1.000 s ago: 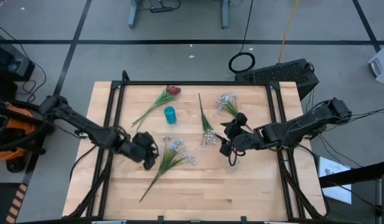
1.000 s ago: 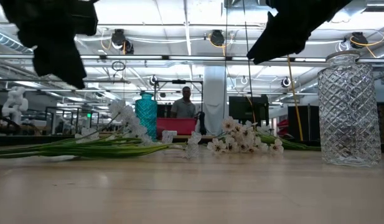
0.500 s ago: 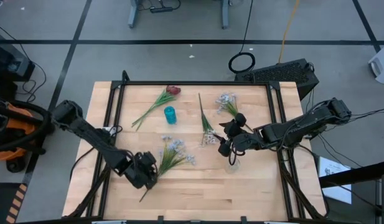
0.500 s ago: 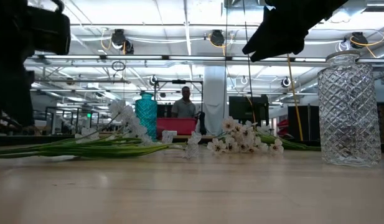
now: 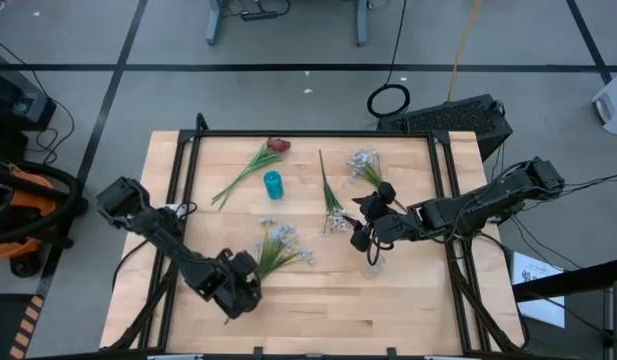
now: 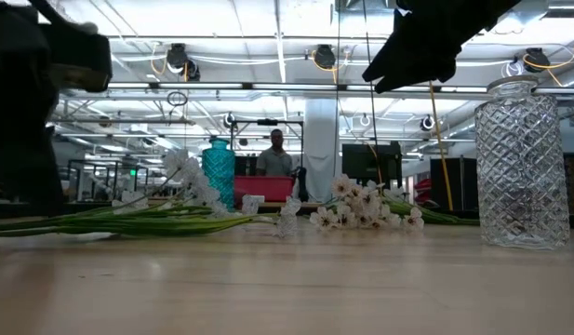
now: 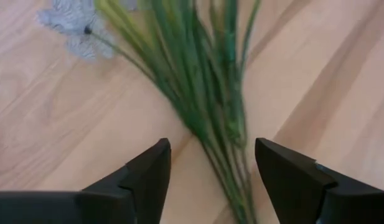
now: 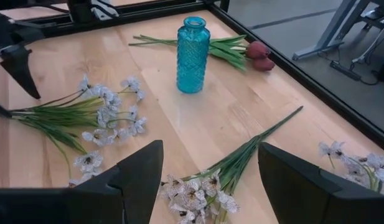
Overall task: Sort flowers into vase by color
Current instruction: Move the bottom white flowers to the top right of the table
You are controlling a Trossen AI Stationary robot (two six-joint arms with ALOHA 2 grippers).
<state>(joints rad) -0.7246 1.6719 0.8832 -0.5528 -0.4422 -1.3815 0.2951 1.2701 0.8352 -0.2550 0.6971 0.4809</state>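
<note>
Left gripper [image 7: 207,168] stands with fingers apart. The pale blue flower stem [image 7: 204,118] lies between them, ungripped, on the table [image 5: 318,300].

No text, label, brand, number or sign can be read in any of the views. A small green glowing panel [image 6: 133,172] hangs far back in the room in the low view, but whatever it bears is too small to make out.
</note>
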